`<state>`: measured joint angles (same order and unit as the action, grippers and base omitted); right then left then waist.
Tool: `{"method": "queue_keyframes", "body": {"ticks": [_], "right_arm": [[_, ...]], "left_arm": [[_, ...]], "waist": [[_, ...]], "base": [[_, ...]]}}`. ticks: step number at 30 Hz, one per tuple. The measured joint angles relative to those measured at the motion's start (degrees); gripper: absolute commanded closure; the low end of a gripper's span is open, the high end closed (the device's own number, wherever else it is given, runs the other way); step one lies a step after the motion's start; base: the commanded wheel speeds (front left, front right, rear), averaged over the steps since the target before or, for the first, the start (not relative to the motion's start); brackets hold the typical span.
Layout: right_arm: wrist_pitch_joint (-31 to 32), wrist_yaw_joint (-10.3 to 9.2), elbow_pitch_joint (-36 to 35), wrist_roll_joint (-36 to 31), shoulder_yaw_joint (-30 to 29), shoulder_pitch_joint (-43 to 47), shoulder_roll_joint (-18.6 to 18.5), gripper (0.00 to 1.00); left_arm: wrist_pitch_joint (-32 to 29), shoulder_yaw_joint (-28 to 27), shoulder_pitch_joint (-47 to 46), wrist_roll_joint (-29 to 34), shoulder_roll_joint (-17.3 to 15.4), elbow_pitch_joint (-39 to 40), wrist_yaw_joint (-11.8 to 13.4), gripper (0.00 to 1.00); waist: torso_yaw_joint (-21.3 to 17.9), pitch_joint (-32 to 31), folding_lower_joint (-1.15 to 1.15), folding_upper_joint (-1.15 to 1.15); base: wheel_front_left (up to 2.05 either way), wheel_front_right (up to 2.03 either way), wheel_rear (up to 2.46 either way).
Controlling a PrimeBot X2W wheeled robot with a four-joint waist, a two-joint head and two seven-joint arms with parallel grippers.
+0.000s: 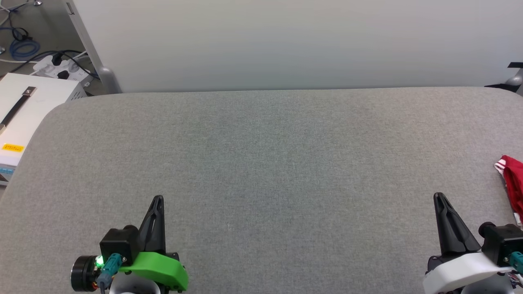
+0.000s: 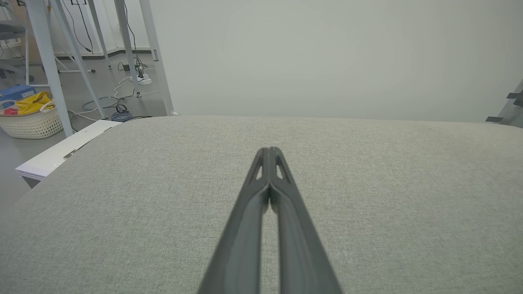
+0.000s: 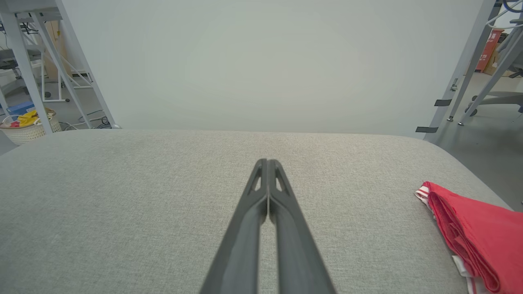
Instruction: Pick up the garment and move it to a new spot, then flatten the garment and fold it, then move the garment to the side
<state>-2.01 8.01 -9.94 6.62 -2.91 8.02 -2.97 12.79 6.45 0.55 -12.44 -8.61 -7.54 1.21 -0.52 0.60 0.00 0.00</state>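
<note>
The red shirt (image 3: 470,228) lies folded in layers at the right edge of the grey padded table (image 1: 261,155), in the open, its striped trim turned toward the far side. The right gripper (image 1: 439,198) hangs near it and the left gripper (image 1: 157,200) well apart on the other side, both with fingers pressed tip to tip over bare fabric. A white panel (image 1: 286,41) stands behind the table. Off the left side are a white box (image 1: 24,106), a power strip (image 1: 61,69) and a woven basket (image 2: 30,120) with yellow cloth (image 2: 34,102) heaped in it.
</note>
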Motion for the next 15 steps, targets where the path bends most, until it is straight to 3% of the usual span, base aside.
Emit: {"method": "queue_keyframes", "body": {"ticks": [15], "right_arm": [[0.1, 0.0, 1.4, -0.9, 0.5, -1.1, 0.0, 1.0]], "left_arm": [[-1.7, -1.0, 0.0, 1.7, 0.9, 0.9, 0.0, 1.0]], "waist": [[0.1, -0.1, 0.0, 0.0]], "base": [[0.0, 0.0, 0.0]]}}
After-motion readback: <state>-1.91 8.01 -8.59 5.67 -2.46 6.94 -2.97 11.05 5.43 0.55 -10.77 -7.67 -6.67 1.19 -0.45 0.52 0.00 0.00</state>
